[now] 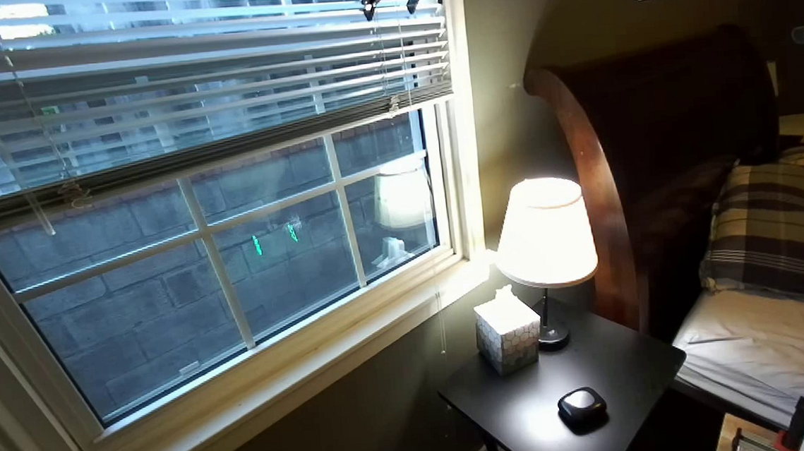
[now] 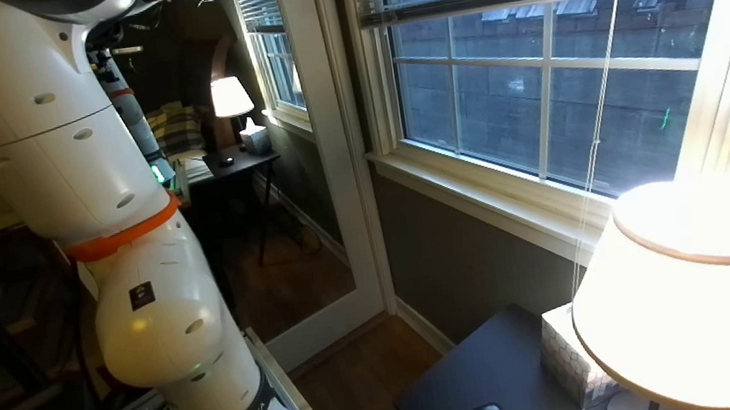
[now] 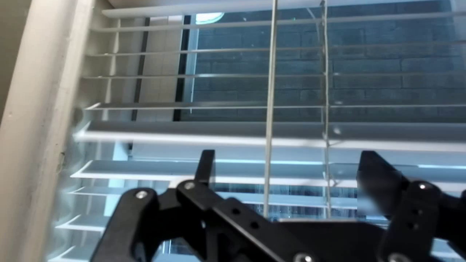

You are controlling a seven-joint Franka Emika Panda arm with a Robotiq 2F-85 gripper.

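The tool [image 3: 286, 158] stands before the blinds [image 3: 182, 137], fingers [image 3: 206, 165] wide apart; in the wrist view a cord [image 3: 269, 120] shows between them, any touch unclear.

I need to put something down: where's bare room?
On the table: between lamp, gadget and the edge facing the headboard; also between box, gadget and the opposite edge. The sill looks bare too. Crowded: box and lamp, close together; slats and cords ahead of the pincer.

Both exterior views share the blinds [image 1: 194, 91] — wrist view nearest.
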